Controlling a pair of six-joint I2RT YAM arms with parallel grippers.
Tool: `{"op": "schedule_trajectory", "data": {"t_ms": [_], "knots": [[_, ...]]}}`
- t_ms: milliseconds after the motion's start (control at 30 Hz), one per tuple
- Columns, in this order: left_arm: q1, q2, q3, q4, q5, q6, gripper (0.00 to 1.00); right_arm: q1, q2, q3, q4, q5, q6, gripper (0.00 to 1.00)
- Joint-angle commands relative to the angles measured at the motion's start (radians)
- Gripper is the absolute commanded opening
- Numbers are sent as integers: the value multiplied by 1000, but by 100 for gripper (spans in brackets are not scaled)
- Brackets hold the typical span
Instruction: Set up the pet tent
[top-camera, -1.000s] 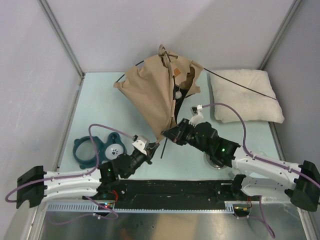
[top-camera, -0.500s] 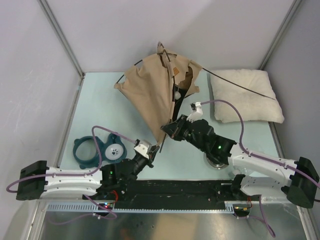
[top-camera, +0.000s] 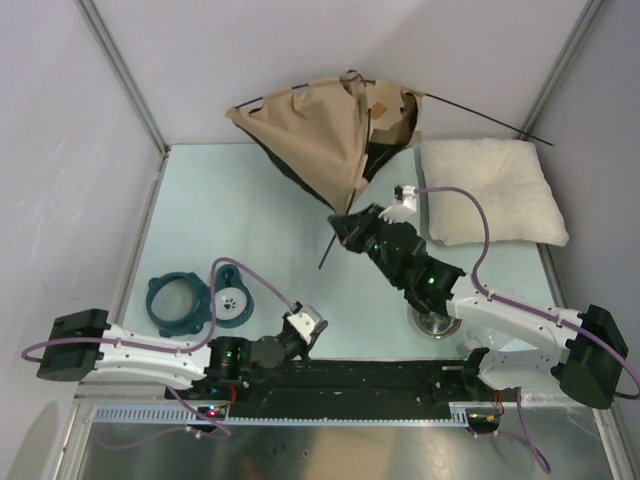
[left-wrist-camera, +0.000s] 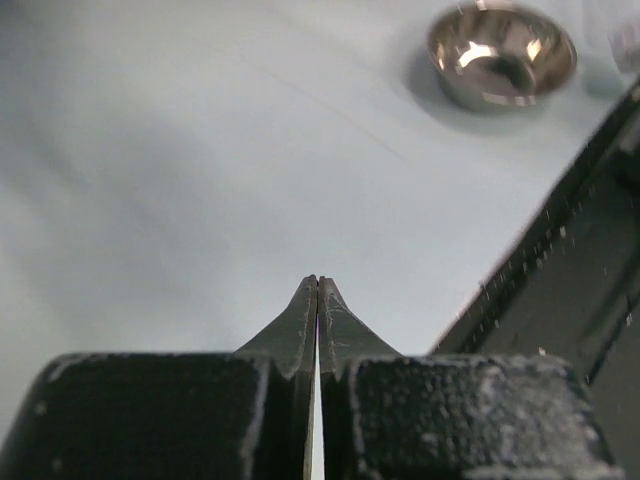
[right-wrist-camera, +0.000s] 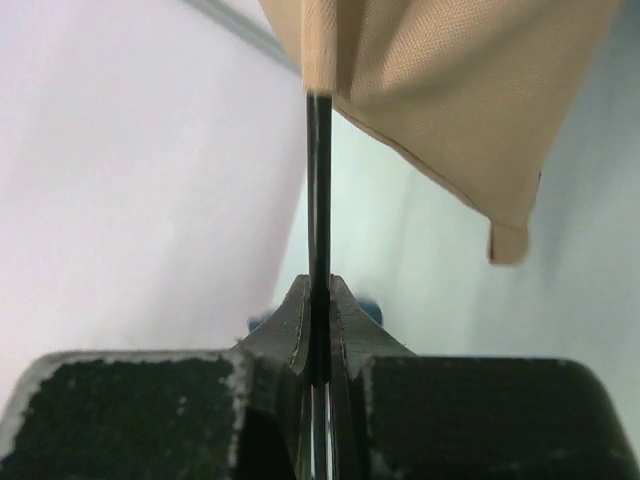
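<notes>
Where the right gripper (top-camera: 341, 224) reaches out over the table (top-camera: 250, 230), the pet tent (top-camera: 320, 135) rises just beyond its fingertips. The tan fabric fans wide at the far side and narrows to a point close to the jaws. The jaws are clamped on a thin black pole (right-wrist-camera: 318, 180) that runs straight out from the fingertips and up under the fabric (right-wrist-camera: 450, 90). A short length of it sticks out behind the gripper toward the near edge. A second pole (top-camera: 490, 122) juts from the tent's top, off to the gripper's right, above the cream pillow (top-camera: 490, 190).

The left gripper (left-wrist-camera: 318, 300) sits well back from the tent, low by the near edge. Its fingers are pressed together on nothing, with bare table in front of them and a steel bowl (left-wrist-camera: 502, 55) farther off to their right.

The held pole's far end is lost inside the fabric, and the tent's dark opening shows no detail. The right wrist view cuts the tent off at the top. Whether the tent's lower corner touches the table cannot be told.
</notes>
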Motion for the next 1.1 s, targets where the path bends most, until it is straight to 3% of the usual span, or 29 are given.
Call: {"op": "schedule_trajectory", "data": {"t_ms": [0, 333, 400, 500, 533, 567, 633, 767, 933, 1067], "knots": [[-36, -2, -8, -76, 46, -52, 0, -41, -2, 84, 202, 230, -25, 0], [-22, -113, -28, -95, -144, -103, 2, -42, -37, 84, 126, 156, -12, 0], [2, -147, -28, -96, -166, -106, 26, -49, -49, 84, 101, 120, 11, 0], [44, -183, -6, -95, -164, -59, 53, -71, -70, 87, 47, 53, 55, 0], [63, -187, 3, -94, -157, -36, 75, -80, -79, 88, 29, 32, 71, 0], [80, -185, 14, -93, -148, -17, 87, -92, -86, 89, 9, 5, 88, 0], [128, -169, 32, -86, -111, 22, 96, -112, -106, 93, -24, -38, 116, 0], [212, -89, 60, 9, -51, 116, 99, -138, -143, 115, -98, -95, 169, 0], [272, 82, 55, 433, 54, 401, 100, -173, -170, 149, -175, -166, 282, 0], [358, 234, 97, 719, 190, 502, 100, -190, -178, 185, -239, -225, 358, 0]]}}
